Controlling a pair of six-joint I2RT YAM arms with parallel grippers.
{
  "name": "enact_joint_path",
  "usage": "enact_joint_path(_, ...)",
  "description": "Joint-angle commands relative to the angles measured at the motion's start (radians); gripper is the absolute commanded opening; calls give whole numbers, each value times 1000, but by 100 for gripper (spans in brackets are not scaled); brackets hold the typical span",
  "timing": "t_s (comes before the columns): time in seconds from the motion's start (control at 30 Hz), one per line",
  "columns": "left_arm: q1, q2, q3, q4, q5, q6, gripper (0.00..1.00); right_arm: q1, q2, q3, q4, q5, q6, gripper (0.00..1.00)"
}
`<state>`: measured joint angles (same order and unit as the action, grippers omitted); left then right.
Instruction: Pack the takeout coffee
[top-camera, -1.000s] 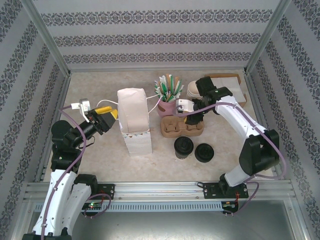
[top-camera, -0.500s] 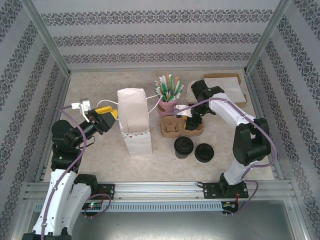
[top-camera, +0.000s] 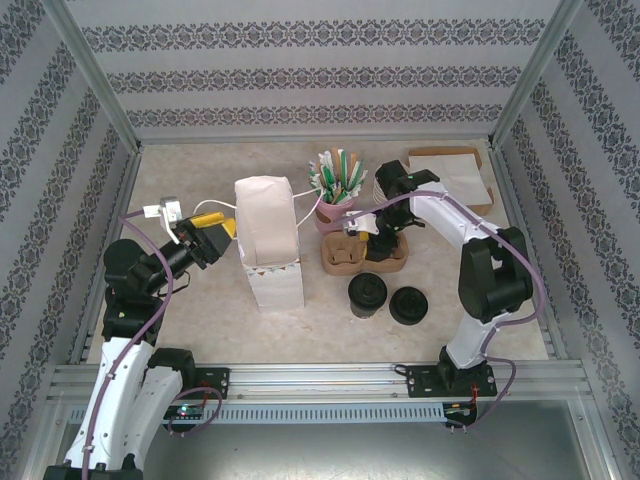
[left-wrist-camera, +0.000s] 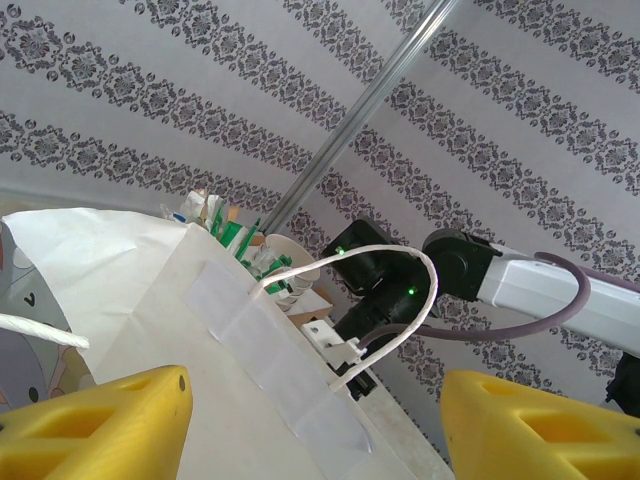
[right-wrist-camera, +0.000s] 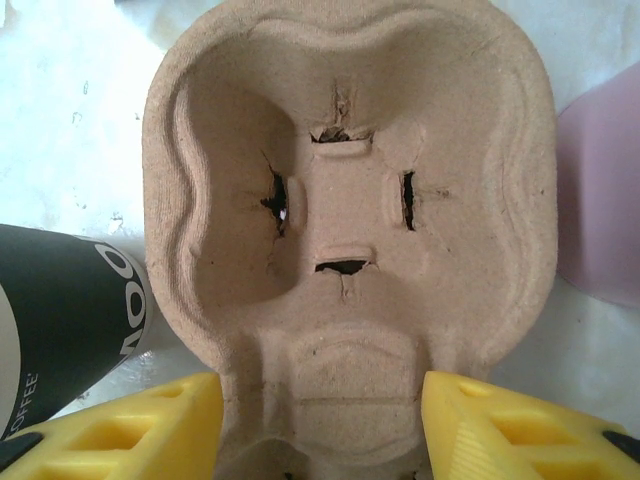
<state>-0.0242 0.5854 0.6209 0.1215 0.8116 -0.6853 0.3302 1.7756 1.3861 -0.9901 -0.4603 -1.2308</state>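
The takeout coffee (top-camera: 367, 293), a dark cup with a black lid, stands in front of the brown pulp cup carrier (top-camera: 343, 256). My right gripper (top-camera: 381, 246) is lowered onto the carrier's right half. In the right wrist view its yellow fingers (right-wrist-camera: 130, 425) flank the carrier (right-wrist-camera: 350, 200) at its narrow middle, open, with the coffee's dark side (right-wrist-camera: 60, 320) at the left. A white paper bag (top-camera: 268, 240) stands left of the carrier. My left gripper (top-camera: 208, 232) hovers open beside the bag (left-wrist-camera: 150, 330), nothing between its fingers.
A low stack of loose black lids (top-camera: 408, 305) sits right of the coffee. Behind the carrier stand a pink cup of stirrers (top-camera: 335, 195) and a stack of cream cups (top-camera: 384, 180). Flat cardboard and napkins (top-camera: 452, 170) lie at the back right. Patterned walls enclose the table.
The right arm lowered its gripper a little over the carrier. The left arm has stayed still.
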Motion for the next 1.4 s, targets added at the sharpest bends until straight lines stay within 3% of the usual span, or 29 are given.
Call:
enact_joint_path(0.0,4,-1,17,54,14,23,67,9,19,23,-45,-46,-24,55)
enact_joint_path(1.37,4,11,18,55,15,25,67,19,77,45,-51,21,-44,52)
